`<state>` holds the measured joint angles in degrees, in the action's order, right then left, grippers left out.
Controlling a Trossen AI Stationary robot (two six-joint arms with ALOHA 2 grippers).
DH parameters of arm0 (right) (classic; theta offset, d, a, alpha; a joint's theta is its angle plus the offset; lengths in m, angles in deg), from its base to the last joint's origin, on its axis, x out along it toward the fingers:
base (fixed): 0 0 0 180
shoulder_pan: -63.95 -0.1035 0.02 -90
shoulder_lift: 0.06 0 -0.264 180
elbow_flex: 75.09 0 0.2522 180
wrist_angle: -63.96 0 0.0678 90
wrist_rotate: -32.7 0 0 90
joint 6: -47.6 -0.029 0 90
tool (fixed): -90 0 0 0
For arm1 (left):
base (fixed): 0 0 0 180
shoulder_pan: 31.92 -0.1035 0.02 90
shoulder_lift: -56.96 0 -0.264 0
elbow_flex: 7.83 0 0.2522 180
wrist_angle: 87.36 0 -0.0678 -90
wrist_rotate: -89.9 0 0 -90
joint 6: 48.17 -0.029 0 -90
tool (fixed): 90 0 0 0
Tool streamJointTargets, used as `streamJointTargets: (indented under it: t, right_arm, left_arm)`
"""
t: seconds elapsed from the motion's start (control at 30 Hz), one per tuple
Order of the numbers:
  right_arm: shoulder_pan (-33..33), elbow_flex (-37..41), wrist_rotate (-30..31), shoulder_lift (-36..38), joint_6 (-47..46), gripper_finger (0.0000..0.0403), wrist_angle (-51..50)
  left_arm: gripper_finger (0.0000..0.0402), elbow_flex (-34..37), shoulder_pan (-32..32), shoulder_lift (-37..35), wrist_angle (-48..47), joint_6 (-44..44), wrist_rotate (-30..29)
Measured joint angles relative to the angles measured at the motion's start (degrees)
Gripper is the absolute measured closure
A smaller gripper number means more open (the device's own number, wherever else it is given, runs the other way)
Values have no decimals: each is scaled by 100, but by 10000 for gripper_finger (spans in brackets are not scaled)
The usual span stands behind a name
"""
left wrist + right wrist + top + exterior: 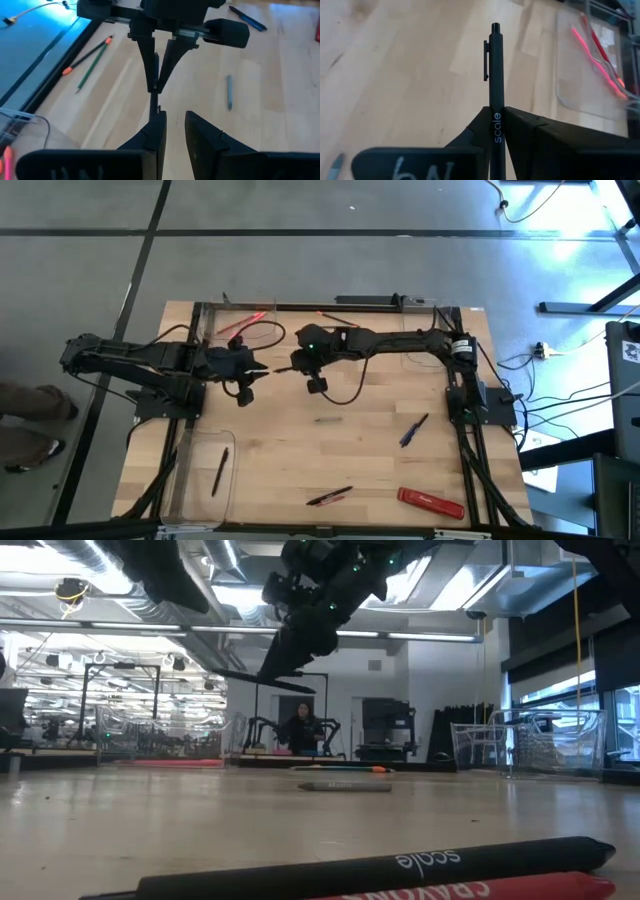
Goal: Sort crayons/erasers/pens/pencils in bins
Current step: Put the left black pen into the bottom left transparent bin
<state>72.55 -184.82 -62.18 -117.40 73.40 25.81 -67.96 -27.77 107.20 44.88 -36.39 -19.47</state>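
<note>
Black pen (495, 85) marked "scale" pinched between right gripper (496, 117) fingers, above the table's middle rear. Left gripper (172, 122) faces it tip to tip, fingers parted just short of the pen's far end, not closed. Pencils (592, 47) lie in rear clear bin (570, 95). One pencil (219, 472) in front-left bin (185, 480). Red bar (431, 502) at front right.

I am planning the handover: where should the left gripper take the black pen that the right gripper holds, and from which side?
Grip the free barrel end of the black pen, beyond the right gripper. It points at the left gripper, so come straight on, open fingers astride it.
</note>
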Motion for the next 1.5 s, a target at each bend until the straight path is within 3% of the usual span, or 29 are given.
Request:
streamJointTargets:
  t: [0.2, 0.33, 0.63, 0.83, 1.1, 1.5]
  right_arm:
    - [84, 0, 6, 0, -2, 358, -25]
    - [99, -2, 29, 0, 0, 358, -23]
    - [99, -4, 74, 0, 15, 358, -19]
    - [99, -5, 78, 0, 15, 358, 16]
    - [99, -7, 78, 2, 15, 358, 26]
    - [99, -7, 78, 2, 17, 358, 73]
  left_arm:
    - [340, 0, 0, 0, 18, 46, -109]
    - [339, 0, -86, 0, -158, 657, -299]
    - [315, -4, -291, 180, -318, 806, -196]
    - [313, -7, -291, 615, -246, 619, -195]
    - [312, -4, -291, 1156, -225, -466, -300]
    - [312, -2, -496, 1509, -224, -642, -615]
